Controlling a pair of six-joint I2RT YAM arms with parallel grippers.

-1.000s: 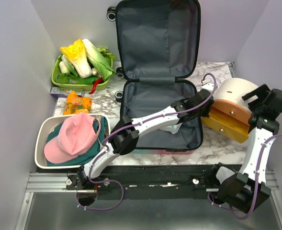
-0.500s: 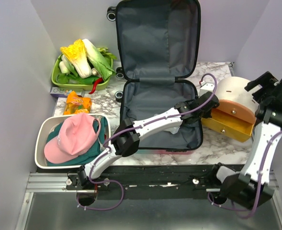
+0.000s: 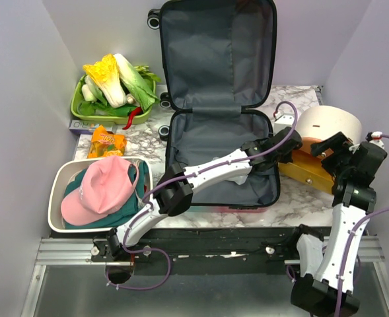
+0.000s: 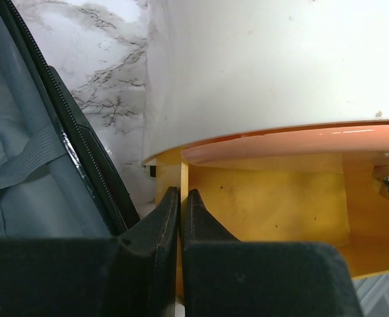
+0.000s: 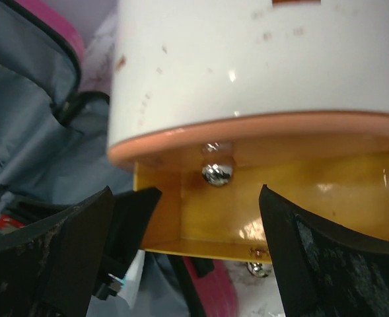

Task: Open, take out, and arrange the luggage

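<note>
Grey lining shows: the luggage lies open mid-desk, lid propped vs the back wall at 12 o'clock, prob. so it needs no holding. We see the left end effector shut, tips at the yellow drawer under the cream container, at the luggage's 3 o'clock. Whether it pinches the drawer wall we can't tell. Right end effector gapes wide, empty, jaws flanking that drawer, prob. to steady it. No legible writing anywhere.

Right gripper: jaws spread wide.
White container: orange-rimmed, directly ahead.
Yellow drawer: open beneath it; metal knob on its front.
Luggage: grey lining, left.
</note>
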